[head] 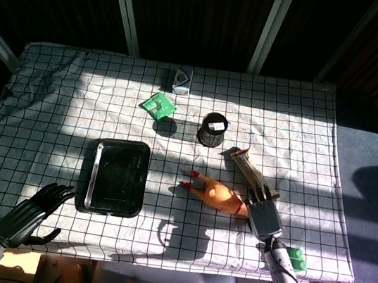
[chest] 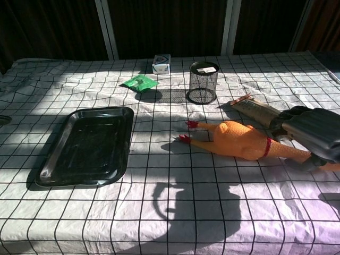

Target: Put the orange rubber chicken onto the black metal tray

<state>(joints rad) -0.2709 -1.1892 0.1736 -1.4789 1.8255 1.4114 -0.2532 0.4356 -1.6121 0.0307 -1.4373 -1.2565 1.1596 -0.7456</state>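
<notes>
The orange rubber chicken [head: 214, 191] [chest: 236, 141] lies on the checked cloth right of centre, its red feet pointing left toward the black metal tray [head: 93, 170] [chest: 90, 143]. My right hand [head: 263, 214] [chest: 313, 134] covers the chicken's neck and head end, fingers over the top and thumb beneath, gripping it. The head itself is hidden by the hand. The tray has nothing in it and sits about two grid squares left of the feet. My left hand [head: 33, 209] hovers off the table's front left corner, fingers loosely curled and apart, holding nothing.
A black mesh cup [head: 213, 129] [chest: 203, 82] stands behind the chicken. A brown wrapper [head: 246, 163] [chest: 255, 110] lies just behind my right hand. Further back are a green packet [head: 159, 104] [chest: 139, 82] and a small box [head: 181, 81] [chest: 160, 64]. A small green object [head: 295, 257] sits by my right forearm.
</notes>
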